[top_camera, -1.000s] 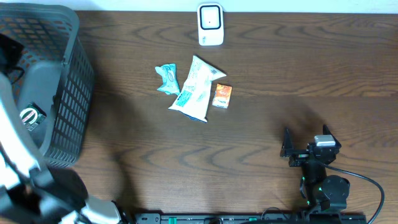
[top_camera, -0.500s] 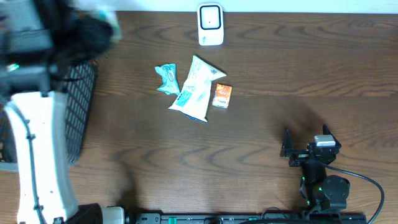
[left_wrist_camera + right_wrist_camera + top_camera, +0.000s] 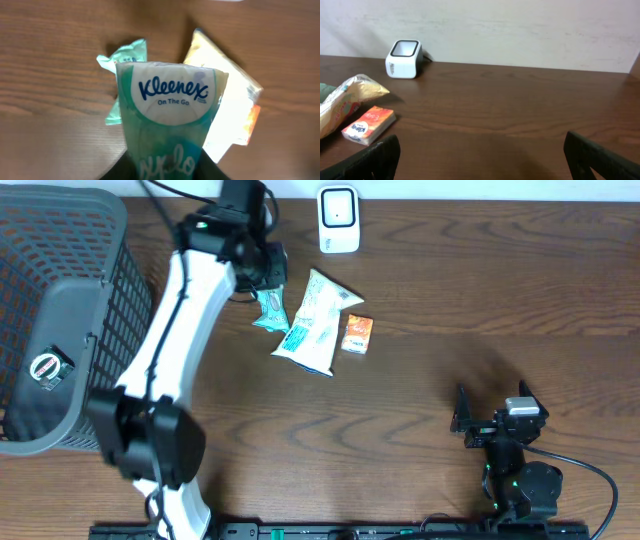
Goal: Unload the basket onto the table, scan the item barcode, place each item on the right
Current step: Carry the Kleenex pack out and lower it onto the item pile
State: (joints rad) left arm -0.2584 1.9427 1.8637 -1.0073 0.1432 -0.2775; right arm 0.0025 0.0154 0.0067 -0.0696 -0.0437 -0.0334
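Observation:
In the left wrist view my left gripper (image 3: 165, 171) is shut on a teal-and-white Kleenex tissue pack (image 3: 170, 110), which stands up between the dark jaws. Overhead, the left gripper (image 3: 263, 268) hangs over the back of the table, just left of the white barcode scanner (image 3: 338, 218). The scanner (image 3: 403, 52) also shows in the upper left of the right wrist view. My right gripper (image 3: 490, 418) rests open near the front right, with only bare wood between its fingers (image 3: 372, 160).
A mint packet (image 3: 268, 312), a white snack bag (image 3: 315, 322) and a small orange box (image 3: 357, 334) lie below the scanner. A grey mesh basket (image 3: 110, 220) fills the left side, with a small round item (image 3: 45, 367) inside.
My left arm has swung out of the basket and across to the right, and now reaches over the packets near the scanner with the tissue pack. The right arm has not moved.

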